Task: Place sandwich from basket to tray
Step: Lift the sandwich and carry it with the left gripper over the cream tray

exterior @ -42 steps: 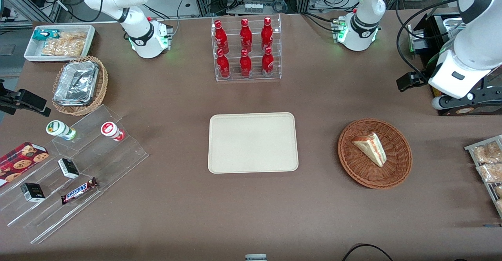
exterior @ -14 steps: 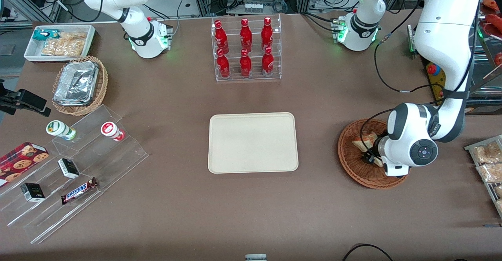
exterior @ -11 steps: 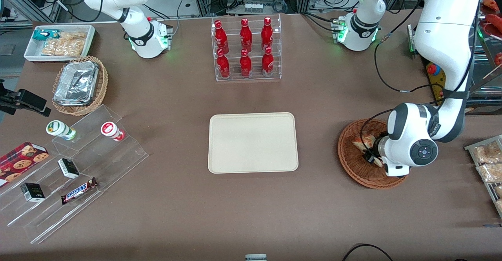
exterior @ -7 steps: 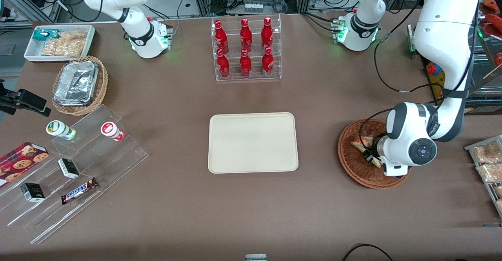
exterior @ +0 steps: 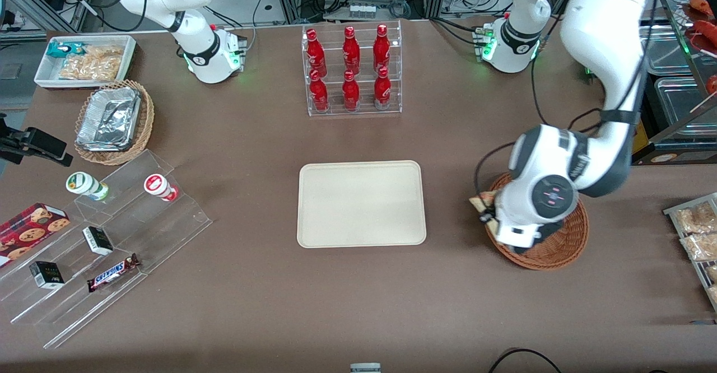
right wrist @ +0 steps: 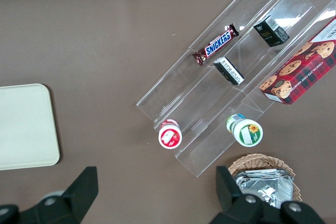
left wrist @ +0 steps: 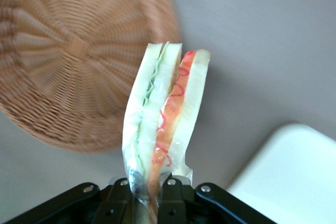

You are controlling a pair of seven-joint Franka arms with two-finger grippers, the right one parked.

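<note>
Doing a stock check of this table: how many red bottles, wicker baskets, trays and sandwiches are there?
Red bottles: 6
Wicker baskets: 2
Tray: 1
Sandwich: 1, held in the gripper above the table between the basket and tray
Total: 10

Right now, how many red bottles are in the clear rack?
6. Three stand on the rack's upper step and three on the lower step. None looks hidden. The pincer holds the sandwich above the basket's rim.
</note>
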